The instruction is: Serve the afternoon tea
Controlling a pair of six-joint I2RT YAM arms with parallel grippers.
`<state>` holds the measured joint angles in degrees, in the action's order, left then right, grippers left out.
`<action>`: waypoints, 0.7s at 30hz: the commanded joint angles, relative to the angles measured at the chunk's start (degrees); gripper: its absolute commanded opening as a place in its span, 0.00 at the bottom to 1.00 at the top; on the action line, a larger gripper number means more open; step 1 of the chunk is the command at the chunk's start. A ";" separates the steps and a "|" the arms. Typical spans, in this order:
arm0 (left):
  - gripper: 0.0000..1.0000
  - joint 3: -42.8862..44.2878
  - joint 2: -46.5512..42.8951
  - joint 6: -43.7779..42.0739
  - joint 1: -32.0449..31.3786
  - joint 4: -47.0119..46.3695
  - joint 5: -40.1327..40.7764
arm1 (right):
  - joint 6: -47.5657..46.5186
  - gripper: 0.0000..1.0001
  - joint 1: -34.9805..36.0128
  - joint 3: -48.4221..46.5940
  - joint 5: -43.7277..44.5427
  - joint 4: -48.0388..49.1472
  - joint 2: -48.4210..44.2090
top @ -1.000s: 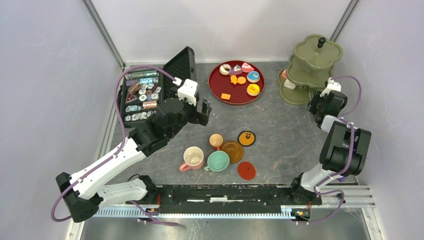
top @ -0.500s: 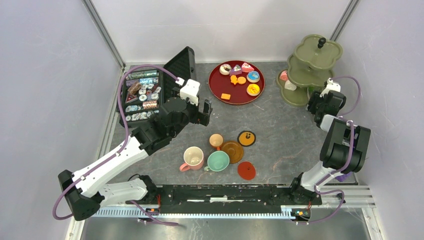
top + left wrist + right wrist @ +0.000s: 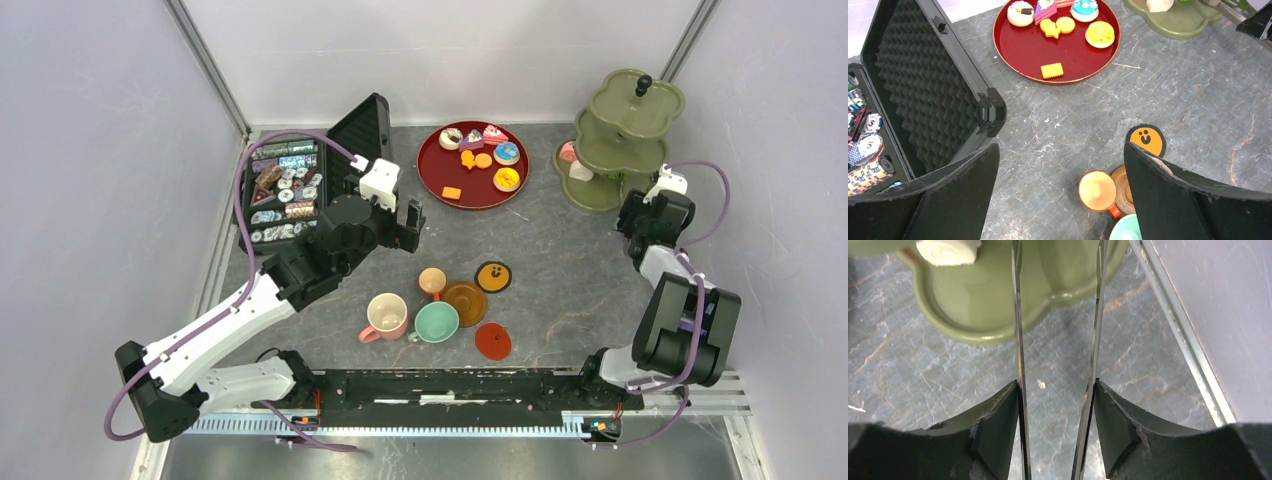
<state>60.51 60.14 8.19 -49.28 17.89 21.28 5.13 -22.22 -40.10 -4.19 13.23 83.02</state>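
Pastries (image 3: 1100, 34) lie on a red tray (image 3: 1018, 50) at the back of the table, most of the tea not yet served. Right gripper (image 3: 1056, 386) clamps thin tongs (image 3: 1018, 315), one blade against each finger, the blades apart with nothing between them. Their long axis runs straight ahead from the wrist toward the green stand (image 3: 973, 310), tips out of frame. Held this way, the tongs probably give a finer pinch on small cakes than the broad fingers would. One white pastry (image 3: 948, 250) sits on the stand's bottom tier. Left gripper (image 3: 1060, 150) hangs wide and empty over mid-table, between an open case (image 3: 923, 75) and the cups, apparently parked clear of the work. Just beyond its fingers the orange cup (image 3: 1097, 191) stands upright against a brown saucer (image 3: 467, 302), handle toward the near edge. The pink cup (image 3: 386, 315) and mint cup (image 3: 436, 322) stand mouth up side by side nearer the arms, the pink handle pointing near-left.
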 commanded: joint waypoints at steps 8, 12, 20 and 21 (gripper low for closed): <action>1.00 0.52 -2.75 1.57 -0.29 -1.50 -0.83 | 6.31 0.60 2.19 7.50 1.72 -9.20 -14.50; 1.00 0.83 -2.98 1.22 -0.25 -1.37 0.11 | 7.48 0.60 9.11 12.75 0.30 -9.26 -21.91; 1.00 3.71 -2.81 1.49 -0.29 0.56 0.79 | 5.83 0.60 20.42 12.09 -1.21 -10.69 -28.93; 1.00 4.85 -2.68 1.92 -0.29 1.33 0.66 | 4.70 0.60 21.39 11.37 -2.56 -9.74 -28.59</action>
<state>60.80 58.22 8.19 -49.28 18.15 20.95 11.29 -3.73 -26.55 -4.08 0.60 55.72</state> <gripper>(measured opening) 0.997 0.603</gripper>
